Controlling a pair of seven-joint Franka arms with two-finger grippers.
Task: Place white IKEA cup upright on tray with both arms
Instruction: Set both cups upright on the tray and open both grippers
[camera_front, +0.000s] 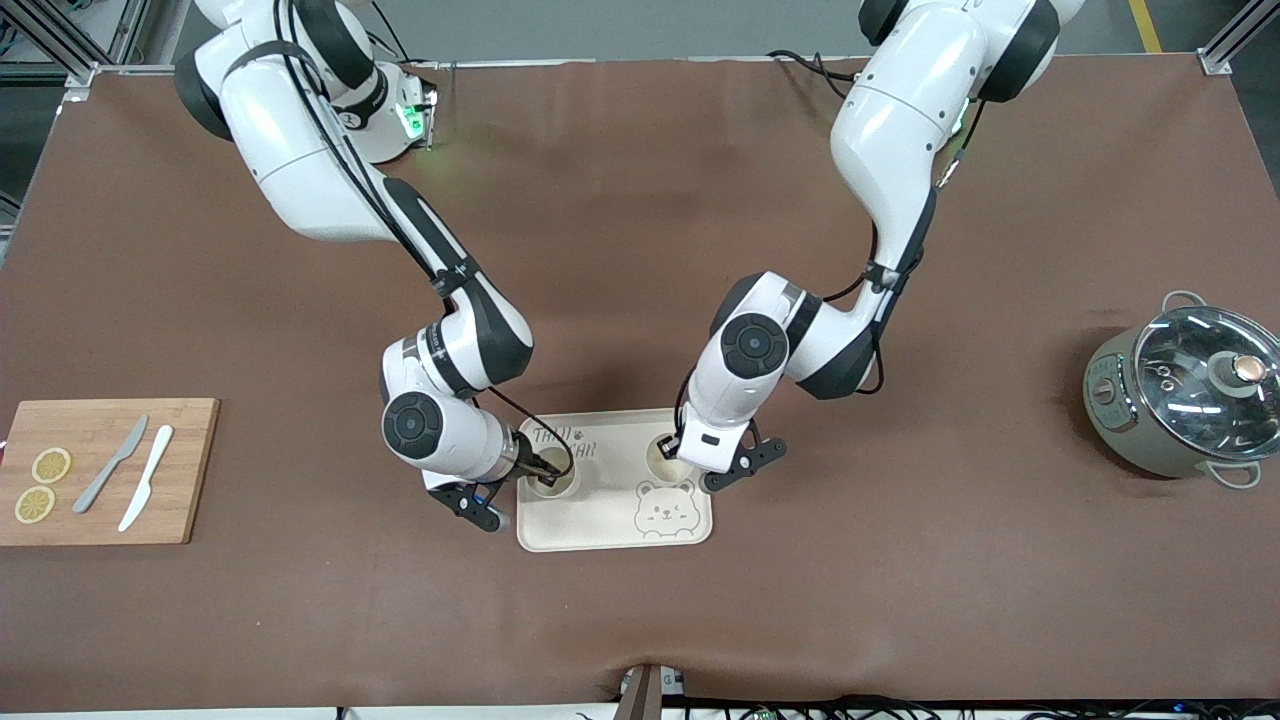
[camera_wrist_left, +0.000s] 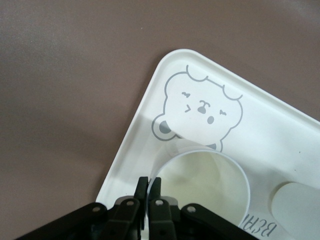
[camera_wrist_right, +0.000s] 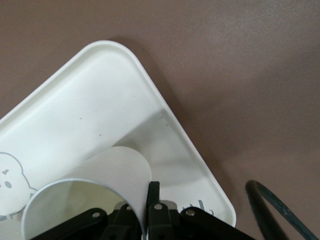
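Observation:
The cream tray (camera_front: 600, 522) with a bear face (camera_front: 665, 510) lies mid-table, near the front camera. Two white cups stand on it, openings up. My right gripper (camera_front: 540, 468) is shut on the rim of the cup (camera_front: 553, 482) toward the right arm's end. In the right wrist view the gripper (camera_wrist_right: 147, 197) pinches the cup wall (camera_wrist_right: 115, 170) over the tray (camera_wrist_right: 90, 100). My left gripper (camera_front: 672, 452) is shut on the rim of the other cup (camera_front: 663, 460). In the left wrist view the gripper (camera_wrist_left: 149, 186) pinches the rim of that cup (camera_wrist_left: 205, 185) beside the bear face (camera_wrist_left: 202, 107).
A wooden cutting board (camera_front: 185, 470) with two lemon slices (camera_front: 50, 465) and two knives (camera_front: 145, 478) lies at the right arm's end. A pot with a glass lid (camera_front: 1190, 395) stands at the left arm's end. A black cable (camera_wrist_right: 275, 205) hangs beside the tray.

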